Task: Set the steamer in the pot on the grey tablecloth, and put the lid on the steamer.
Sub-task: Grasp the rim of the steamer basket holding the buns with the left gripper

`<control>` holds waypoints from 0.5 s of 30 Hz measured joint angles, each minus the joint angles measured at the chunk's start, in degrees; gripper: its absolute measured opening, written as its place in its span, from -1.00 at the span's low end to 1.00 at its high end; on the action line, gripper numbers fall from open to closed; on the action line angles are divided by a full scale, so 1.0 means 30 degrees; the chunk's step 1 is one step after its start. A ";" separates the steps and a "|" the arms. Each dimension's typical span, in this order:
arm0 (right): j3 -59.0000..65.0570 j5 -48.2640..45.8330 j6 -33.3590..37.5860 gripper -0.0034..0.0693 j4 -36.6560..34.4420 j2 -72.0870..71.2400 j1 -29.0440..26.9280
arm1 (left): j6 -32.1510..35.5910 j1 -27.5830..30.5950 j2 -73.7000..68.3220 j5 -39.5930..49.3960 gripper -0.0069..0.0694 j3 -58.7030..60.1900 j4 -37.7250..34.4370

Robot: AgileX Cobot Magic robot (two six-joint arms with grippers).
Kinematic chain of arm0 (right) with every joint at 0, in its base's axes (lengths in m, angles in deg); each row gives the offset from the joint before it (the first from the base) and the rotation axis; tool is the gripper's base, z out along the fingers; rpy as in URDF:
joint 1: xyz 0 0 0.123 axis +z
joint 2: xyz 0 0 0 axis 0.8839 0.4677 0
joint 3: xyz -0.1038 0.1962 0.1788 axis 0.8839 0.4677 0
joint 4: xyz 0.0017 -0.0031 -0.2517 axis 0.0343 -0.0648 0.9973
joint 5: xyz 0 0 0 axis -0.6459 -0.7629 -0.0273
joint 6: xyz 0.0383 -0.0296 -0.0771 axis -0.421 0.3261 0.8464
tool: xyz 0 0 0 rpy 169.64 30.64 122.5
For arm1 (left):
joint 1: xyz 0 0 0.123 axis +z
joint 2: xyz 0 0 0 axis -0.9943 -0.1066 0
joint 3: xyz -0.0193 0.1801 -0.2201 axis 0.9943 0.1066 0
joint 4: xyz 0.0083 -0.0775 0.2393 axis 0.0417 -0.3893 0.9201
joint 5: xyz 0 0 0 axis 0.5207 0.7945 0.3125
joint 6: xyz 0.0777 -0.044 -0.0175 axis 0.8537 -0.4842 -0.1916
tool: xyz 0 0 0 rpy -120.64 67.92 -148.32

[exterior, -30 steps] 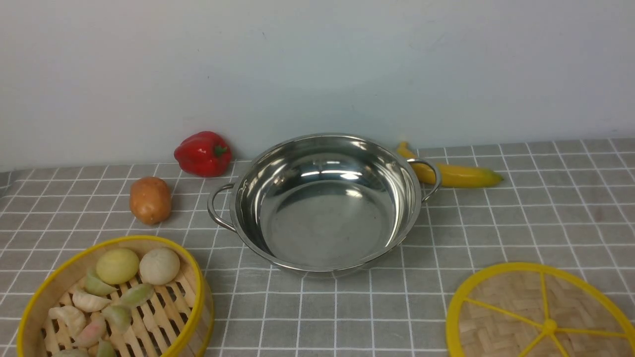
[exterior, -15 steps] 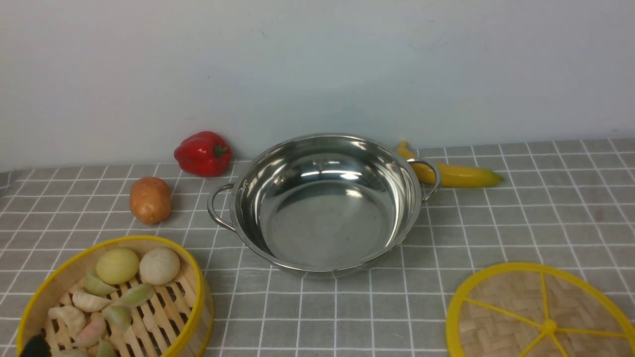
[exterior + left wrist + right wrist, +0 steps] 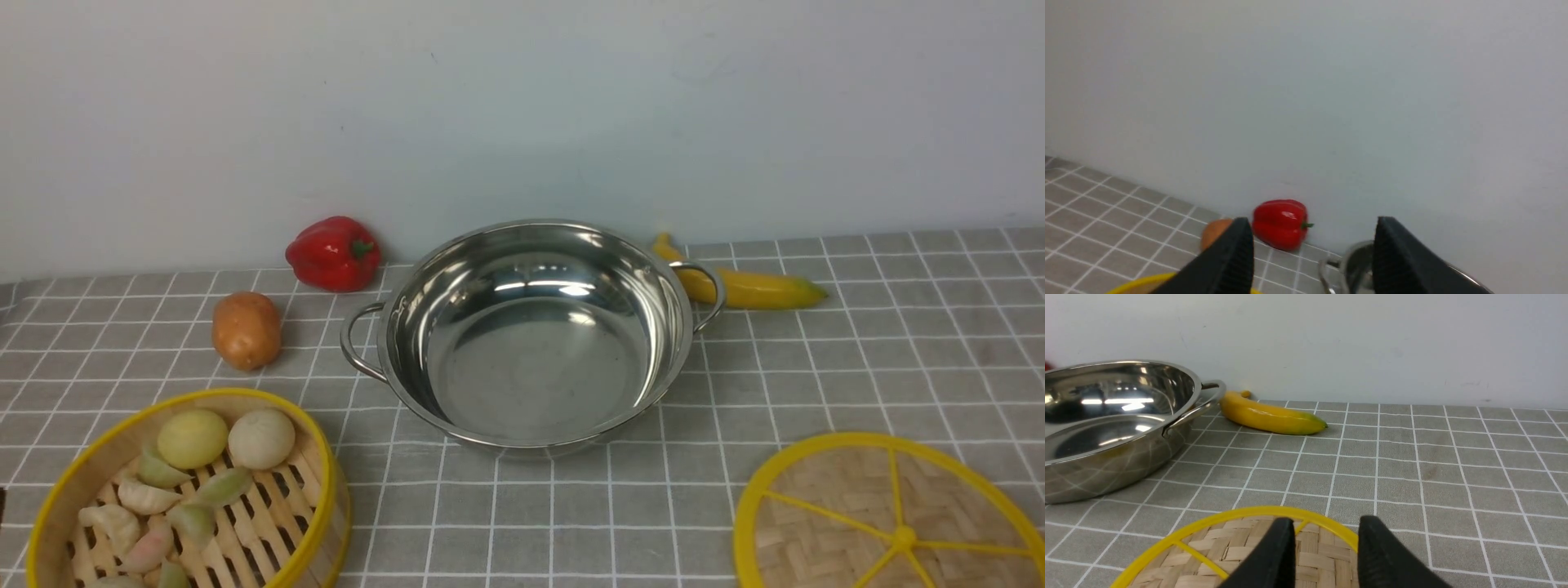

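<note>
Two grippers are at the ready here, the left gripper and the right gripper, both with fingers spread and nothing between them. The bamboo steamer of toy dumplings sits on the grey checked tablecloth at the left, near the brown potato. The stainless-steel pot stands empty mid-table, between the red bell pepper and the banana. The woven lid lies flat on the right.
</note>
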 joint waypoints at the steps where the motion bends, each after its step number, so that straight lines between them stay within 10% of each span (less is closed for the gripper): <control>1: 0.0000 0.0000 0.0000 -0.24 0.0000 0.0000 0.0000 | 0.0552 0.0000 -0.0411 0.2126 0.17 -0.1429 0.0168; 15: 0.0000 0.0000 0.0016 -0.24 0.0000 0.0000 0.0000 | 1.0290 -0.0016 -1.1668 1.7296 0.17 -1.0922 0.3487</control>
